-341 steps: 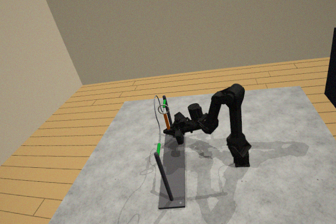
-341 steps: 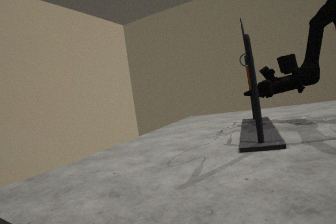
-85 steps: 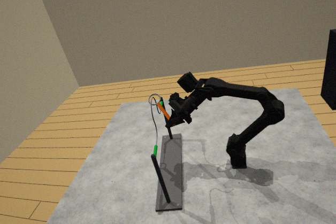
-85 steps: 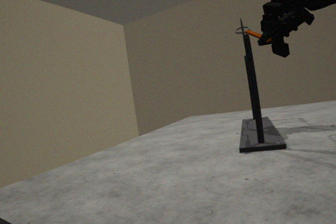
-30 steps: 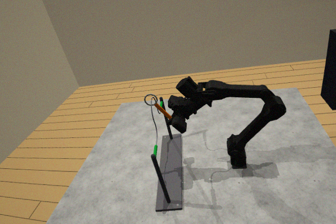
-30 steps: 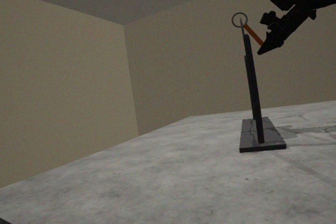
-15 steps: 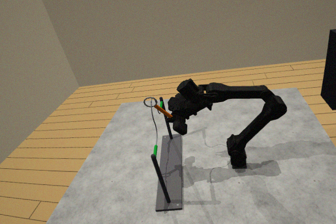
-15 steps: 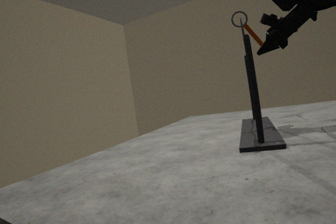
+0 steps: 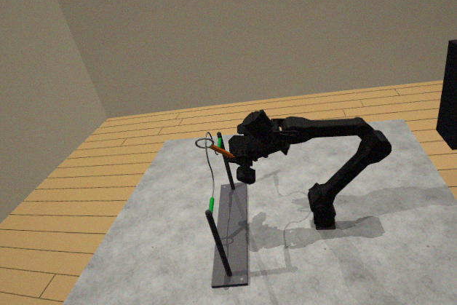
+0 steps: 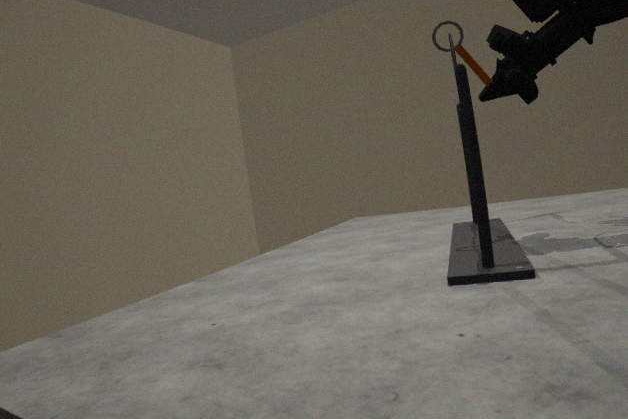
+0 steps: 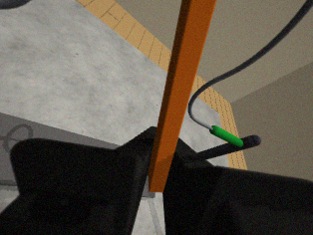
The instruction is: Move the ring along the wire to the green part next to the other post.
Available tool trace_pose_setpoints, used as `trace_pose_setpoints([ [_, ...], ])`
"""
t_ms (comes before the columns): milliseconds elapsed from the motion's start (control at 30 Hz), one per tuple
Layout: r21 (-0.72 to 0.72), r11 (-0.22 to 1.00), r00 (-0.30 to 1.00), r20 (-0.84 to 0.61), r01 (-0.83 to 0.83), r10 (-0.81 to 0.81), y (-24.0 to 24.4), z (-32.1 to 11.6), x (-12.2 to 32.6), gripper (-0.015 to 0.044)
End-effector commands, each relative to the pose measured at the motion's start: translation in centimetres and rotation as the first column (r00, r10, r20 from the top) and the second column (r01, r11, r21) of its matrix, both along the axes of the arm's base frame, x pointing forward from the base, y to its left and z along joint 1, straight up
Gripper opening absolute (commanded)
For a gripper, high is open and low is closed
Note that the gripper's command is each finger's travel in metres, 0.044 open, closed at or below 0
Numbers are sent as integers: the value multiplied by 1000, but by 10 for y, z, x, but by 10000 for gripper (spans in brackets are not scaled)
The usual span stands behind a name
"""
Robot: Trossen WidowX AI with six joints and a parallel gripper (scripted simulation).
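Observation:
The gripper [image 9: 233, 156] [image 10: 489, 89] [image 11: 160, 146] is shut on the orange handle [image 9: 222, 151] [image 10: 473, 65] [image 11: 181, 80] near its lower end. The handle slants up to the grey ring [image 9: 196, 143] [image 10: 433, 36], which is outside the wrist view. The ring is around the thin grey wire [image 9: 211, 172] [image 10: 452, 53] [image 11: 244, 65] near its high stretch, between the green parts. Whether they touch cannot be told. The near green part [image 9: 211, 204] and far green part [image 9: 219, 143] meet their posts. One green part [image 11: 227, 135] shows right in the wrist view.
The near post [image 9: 220, 245] [image 10: 477, 165] and far post [image 9: 228, 168] stand on a dark base plate [image 9: 239, 264] [image 11: 60, 134]. In the wrist view a post [image 11: 219, 150] runs behind the right finger. A dark box [image 9: 448, 97] stands at the far right.

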State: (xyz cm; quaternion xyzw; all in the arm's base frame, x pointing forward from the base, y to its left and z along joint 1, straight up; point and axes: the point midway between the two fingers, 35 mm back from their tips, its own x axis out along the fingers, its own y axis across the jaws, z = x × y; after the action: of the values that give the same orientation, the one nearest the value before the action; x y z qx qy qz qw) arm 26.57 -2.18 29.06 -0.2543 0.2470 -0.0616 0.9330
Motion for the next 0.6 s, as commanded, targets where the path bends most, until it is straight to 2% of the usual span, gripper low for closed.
trace_pose_setpoints([
  [0, -66, 998, 1000, 21, 2, -1, -3, 4, -2, -150],
  [567, -338, 941, 998, 60, 12, 9, -15, 13, -1, -150],
])
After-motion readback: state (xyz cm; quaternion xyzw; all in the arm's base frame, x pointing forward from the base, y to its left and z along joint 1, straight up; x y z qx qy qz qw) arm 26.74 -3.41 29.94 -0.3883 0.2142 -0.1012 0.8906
